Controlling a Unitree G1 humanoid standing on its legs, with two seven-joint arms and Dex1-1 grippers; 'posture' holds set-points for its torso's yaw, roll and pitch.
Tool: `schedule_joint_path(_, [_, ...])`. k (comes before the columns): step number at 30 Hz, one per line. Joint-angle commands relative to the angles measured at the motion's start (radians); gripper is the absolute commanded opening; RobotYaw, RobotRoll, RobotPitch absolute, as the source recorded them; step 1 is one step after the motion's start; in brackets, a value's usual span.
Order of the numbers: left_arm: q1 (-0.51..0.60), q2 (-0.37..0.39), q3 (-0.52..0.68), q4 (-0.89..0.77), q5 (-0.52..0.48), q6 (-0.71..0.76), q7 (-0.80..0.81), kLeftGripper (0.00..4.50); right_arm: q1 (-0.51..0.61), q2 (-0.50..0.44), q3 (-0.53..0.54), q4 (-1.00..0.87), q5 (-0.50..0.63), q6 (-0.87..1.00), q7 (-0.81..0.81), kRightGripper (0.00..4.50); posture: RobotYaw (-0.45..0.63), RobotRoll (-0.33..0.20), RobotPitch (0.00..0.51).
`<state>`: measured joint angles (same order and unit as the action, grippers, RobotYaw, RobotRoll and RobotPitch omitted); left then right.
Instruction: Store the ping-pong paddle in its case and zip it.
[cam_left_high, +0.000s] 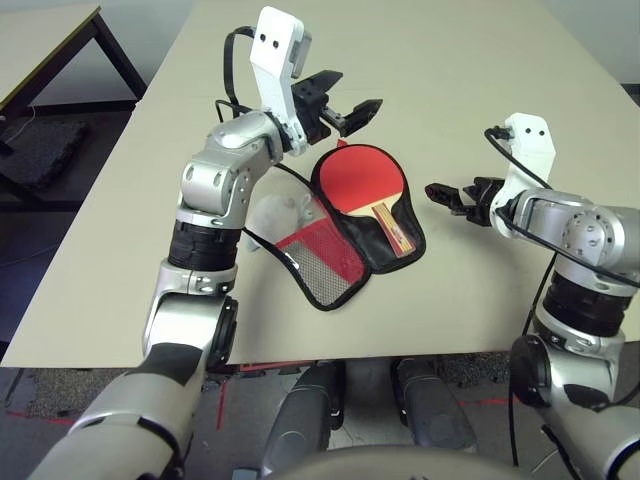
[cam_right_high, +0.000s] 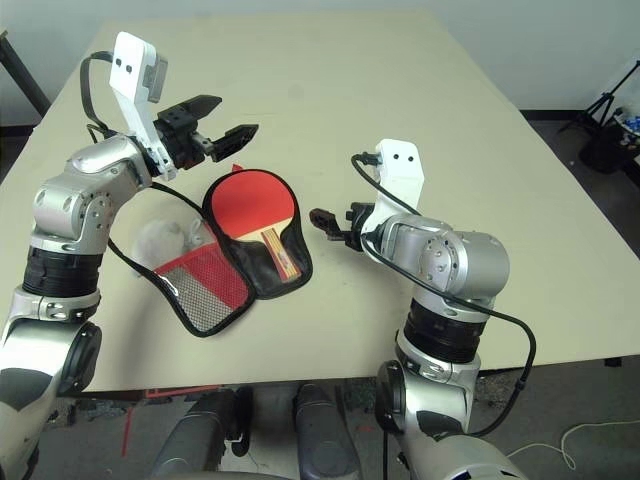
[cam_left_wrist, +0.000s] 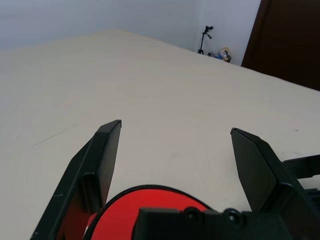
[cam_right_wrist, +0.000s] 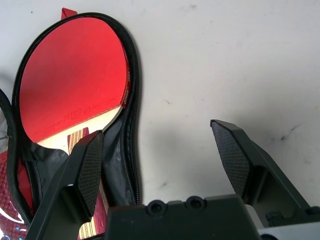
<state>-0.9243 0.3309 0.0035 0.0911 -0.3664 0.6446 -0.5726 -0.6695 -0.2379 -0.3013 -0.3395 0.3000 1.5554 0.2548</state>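
Near the worktop's front edge, the ping-pong paddle (cam_left_high: 362, 178) is seen lying on the black lining of the opened case (cam_left_high: 385, 250). Both the left gripper (cam_left_high: 352, 110), raised above, and the right gripper (cam_left_high: 443, 192), just beside, are spread wide and empty. The mesh flap (cam_left_high: 325, 262) should be folded over squarely before zipping.

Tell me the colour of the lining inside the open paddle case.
Black, clearest in the right wrist view, on the red fabric case.
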Motion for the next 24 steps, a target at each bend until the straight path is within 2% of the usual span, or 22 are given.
schedule_joint_path(1, [-0.028,0.071,0.086,-0.020,-0.099,0.162,-0.038,4.50,0.035,-0.011,0.015,0.019,0.008,-0.024,0.004,4.45,-0.07,0.000,0.152])
schedule_joint_path(7, [-0.065,0.312,0.167,0.054,-0.165,0.329,-0.137,4.50,0.052,-0.015,0.047,0.052,0.013,-0.063,0.007,4.45,-0.03,0.000,0.149])
schedule_joint_path(10, [-0.080,0.378,0.180,0.104,-0.172,0.353,-0.165,4.50,0.059,-0.024,0.060,0.070,0.015,-0.084,0.011,4.45,-0.02,0.000,0.148])
schedule_joint_path(13, [-0.094,0.471,0.231,0.215,-0.201,0.451,-0.194,4.50,0.065,-0.028,0.075,0.097,0.013,-0.116,0.012,4.45,-0.01,0.000,0.147])
schedule_joint_path(16, [-0.043,0.558,0.277,0.315,-0.235,0.558,-0.238,4.50,0.068,-0.028,0.085,0.119,0.014,-0.139,0.014,4.45,0.00,0.000,0.149])
schedule_joint_path(21, [0.061,0.614,0.317,0.386,-0.264,0.664,-0.271,4.50,0.077,-0.033,0.090,0.125,0.020,-0.153,0.014,4.45,-0.01,0.000,0.152])
schedule_joint_path(24, [0.135,0.594,0.351,0.381,-0.293,0.710,-0.273,4.50,0.084,-0.029,0.087,0.122,0.023,-0.152,0.010,4.45,-0.01,0.000,0.158])
